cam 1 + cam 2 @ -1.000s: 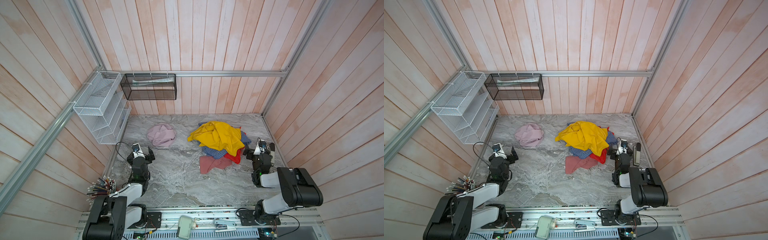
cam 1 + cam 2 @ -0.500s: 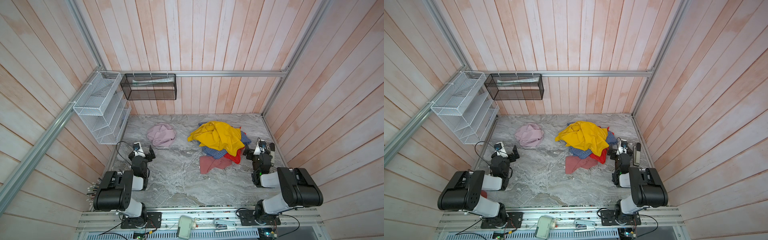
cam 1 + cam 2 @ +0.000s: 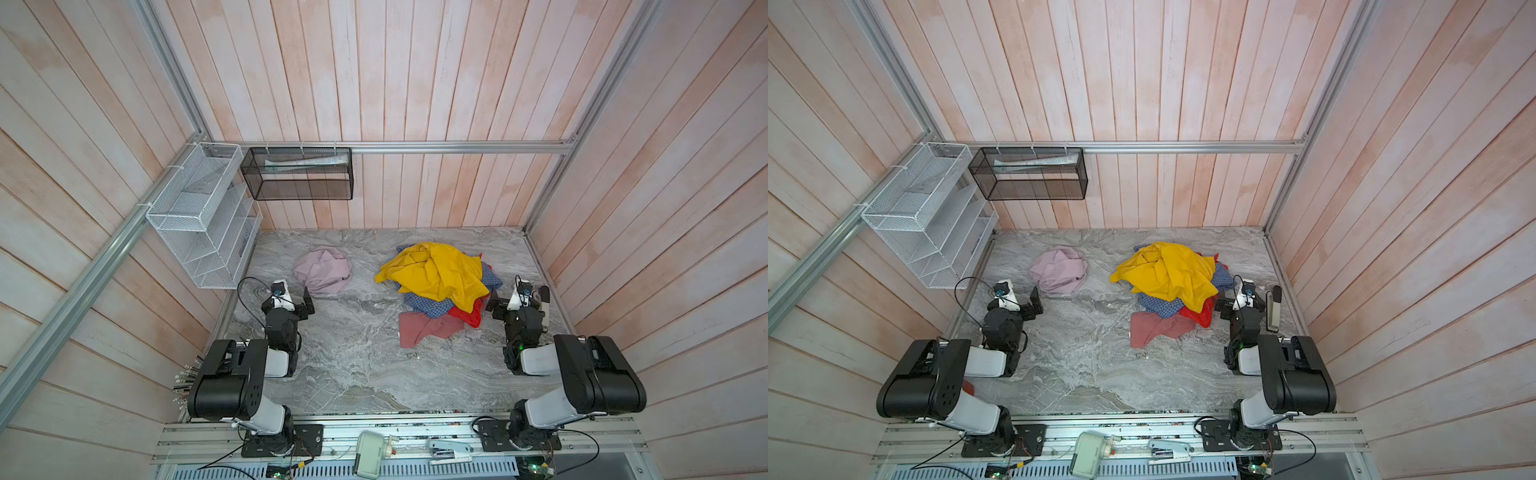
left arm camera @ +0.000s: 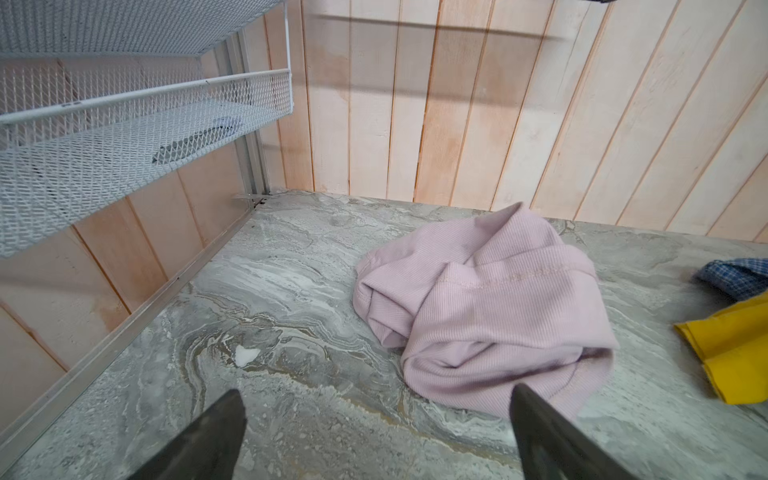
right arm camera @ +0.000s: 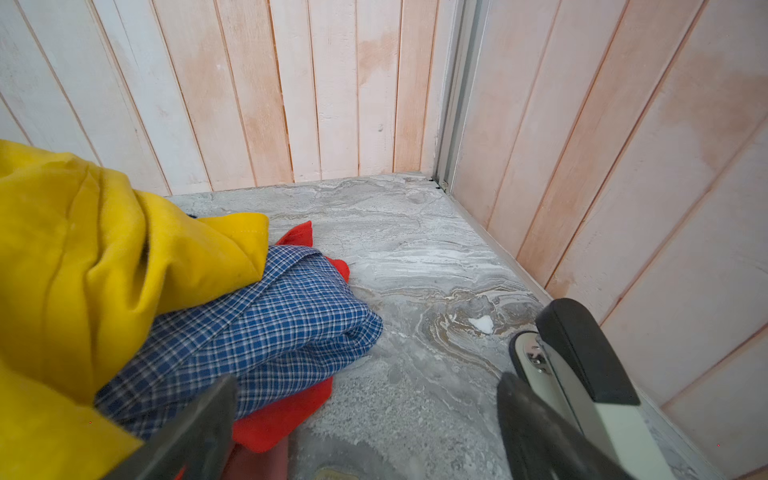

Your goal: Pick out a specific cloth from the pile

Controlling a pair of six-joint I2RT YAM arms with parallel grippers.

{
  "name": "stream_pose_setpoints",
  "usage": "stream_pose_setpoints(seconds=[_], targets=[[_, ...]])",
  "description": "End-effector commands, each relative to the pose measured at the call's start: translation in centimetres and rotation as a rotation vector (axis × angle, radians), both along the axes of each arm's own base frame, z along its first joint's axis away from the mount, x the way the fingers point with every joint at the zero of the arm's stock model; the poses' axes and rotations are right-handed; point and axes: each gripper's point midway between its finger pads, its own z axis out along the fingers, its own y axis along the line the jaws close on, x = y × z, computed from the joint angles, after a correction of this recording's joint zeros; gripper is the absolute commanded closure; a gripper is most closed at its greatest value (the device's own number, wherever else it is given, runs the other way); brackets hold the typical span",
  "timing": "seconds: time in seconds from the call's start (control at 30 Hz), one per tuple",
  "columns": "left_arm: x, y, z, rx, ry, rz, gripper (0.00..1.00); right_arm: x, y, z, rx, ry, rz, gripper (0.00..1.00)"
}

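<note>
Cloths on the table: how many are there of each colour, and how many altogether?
Lilac-pink cloth: 1
Yellow garment: 1
Blue checked fabric: 1, as far as shows
Red cloth: 1
Rose-red cloth: 1
Total: 5

A grey marble-patterned desk is shown in both top views. The cloth, pale lilac-pink and crumpled, is laid directly on it toward the left, well apart from the pile, which is heaped toward the right. A rose-red cloth is spread flat on the surface at the pile's near edge, partly tucked under blue checked fabric. A stapler is set beside the right wall.
</note>
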Motion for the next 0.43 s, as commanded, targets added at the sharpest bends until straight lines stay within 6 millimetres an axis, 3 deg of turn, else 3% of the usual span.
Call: stream_pose_setpoints(seconds=[0.0, 0.4], targets=[[0.47, 0.06, 0.35, 0.022, -0.004, 0.002, 0.00, 0.22, -0.03, 0.33, 0.011, -0.010, 0.002, 0.02], [0.43, 0.08, 0.30, 0.022, -0.002, 0.003, 0.00, 0.21, -0.02, 0.33, 0.010, -0.010, 0.003, 0.02]])
